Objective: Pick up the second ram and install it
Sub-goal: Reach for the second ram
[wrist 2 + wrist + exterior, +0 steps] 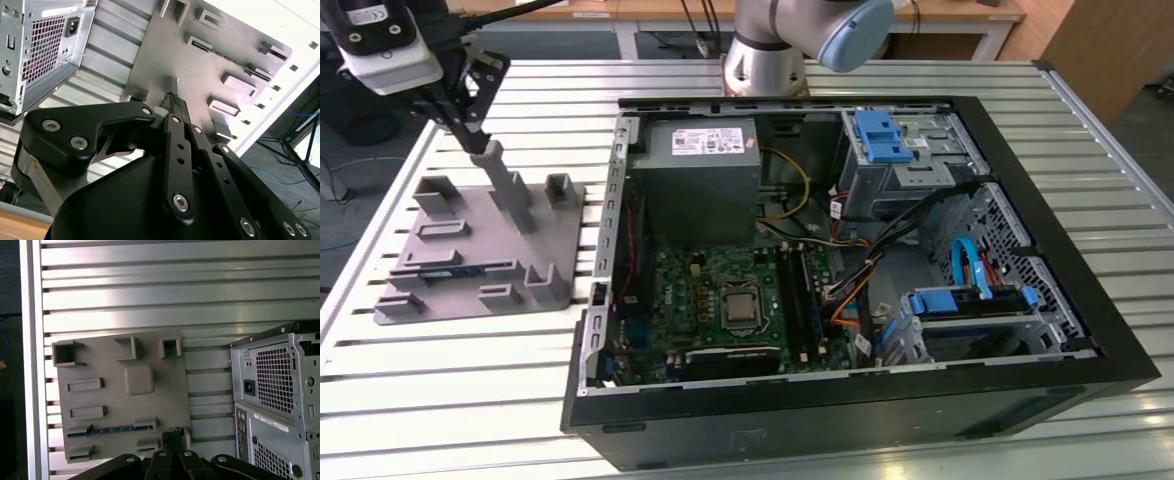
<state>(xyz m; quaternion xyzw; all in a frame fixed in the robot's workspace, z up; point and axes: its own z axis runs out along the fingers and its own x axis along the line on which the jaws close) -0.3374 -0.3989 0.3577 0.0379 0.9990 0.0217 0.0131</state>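
The slatted metal table (440, 400) carries everything. An open computer case (854, 425) lies on its side over most of the table toward the exterior view's right, with its green board and wiring facing up. Beside it, toward the exterior view's left, sits a flat grey tray (474, 240) with short holders around its edges and one tall post (510, 195) rising from its middle.

The pincer (480, 145) hangs over the far half of the tray, its tips close above the top of the tall post. Whether they touch the post cannot be told. In the second wrist view the two black fingers (176, 107) run together to a point, clenched, with nothing gripped between them.

The second ram (454, 271) lies in the tray, a thin dark blue strip set between two holders along the tray's near side in the exterior view. In the first wrist view it shows as a bluish line (107, 429) low in the tray, with the pincer's tips (172, 436) off to one side of it, nearer the computer case. The second ram and the pincer are apart, the pincer higher and over another part of the tray.
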